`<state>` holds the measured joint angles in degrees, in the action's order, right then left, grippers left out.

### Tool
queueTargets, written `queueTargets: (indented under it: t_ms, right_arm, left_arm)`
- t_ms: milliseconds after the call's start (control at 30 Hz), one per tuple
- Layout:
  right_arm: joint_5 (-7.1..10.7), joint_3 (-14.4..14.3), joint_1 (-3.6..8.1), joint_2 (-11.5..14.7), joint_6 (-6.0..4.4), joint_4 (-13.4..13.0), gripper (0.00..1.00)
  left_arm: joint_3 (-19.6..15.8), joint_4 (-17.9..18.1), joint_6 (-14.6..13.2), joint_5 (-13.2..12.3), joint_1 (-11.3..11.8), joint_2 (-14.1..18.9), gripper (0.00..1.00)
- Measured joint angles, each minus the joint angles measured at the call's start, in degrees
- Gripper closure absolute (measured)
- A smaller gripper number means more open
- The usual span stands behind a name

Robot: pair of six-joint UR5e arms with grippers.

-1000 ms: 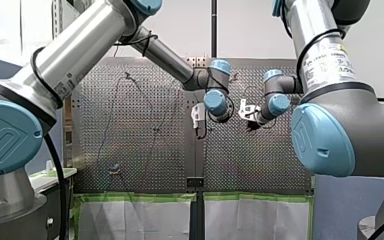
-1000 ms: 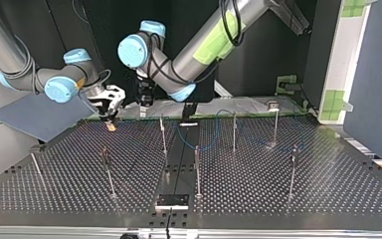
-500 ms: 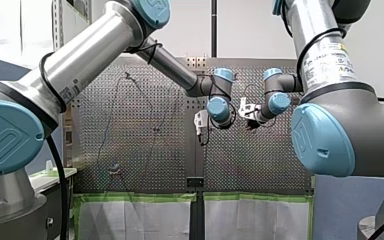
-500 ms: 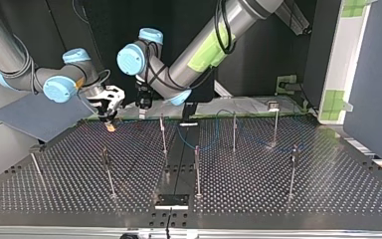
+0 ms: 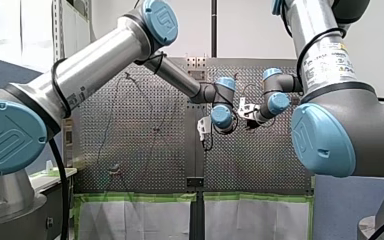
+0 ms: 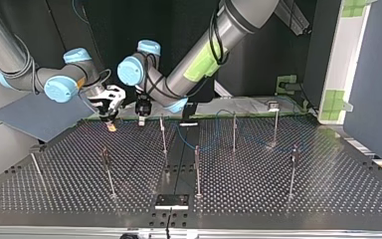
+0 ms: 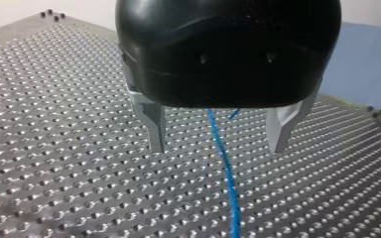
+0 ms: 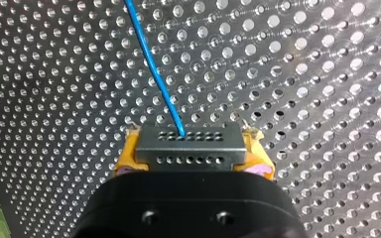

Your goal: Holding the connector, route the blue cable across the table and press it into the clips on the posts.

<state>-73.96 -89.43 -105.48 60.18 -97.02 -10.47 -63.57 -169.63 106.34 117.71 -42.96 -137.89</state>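
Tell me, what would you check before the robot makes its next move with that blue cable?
1. Connector gripped: ok, clamped between my right gripper's yellow pads.
2. Blue cable joined to the connector: ok.
3. My left gripper placed for the cable: ok, open, fingers either side of it, not touching it.
4. Grippers apart from each other: ok, a gap shows in the top view.
5. Cable seated on the posts: cannot tell, too small to see.
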Motion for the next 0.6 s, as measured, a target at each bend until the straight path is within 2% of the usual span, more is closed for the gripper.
queueTargets:
  t_ms: [267,600]
  right_arm:
    - [0.2,0.01,-0.04,0.05,0.14,0.0,1.0]
    - [0.44,0.01,-0.12,0.14,0.15,0.05,1.0]
  left_arm:
    - [0.83,0.7,1.19,-1.54,0.48,-0.56,0.0]
    - [3.96,-1.29,2.36,-2.05,1.61,-4.44,0.0]
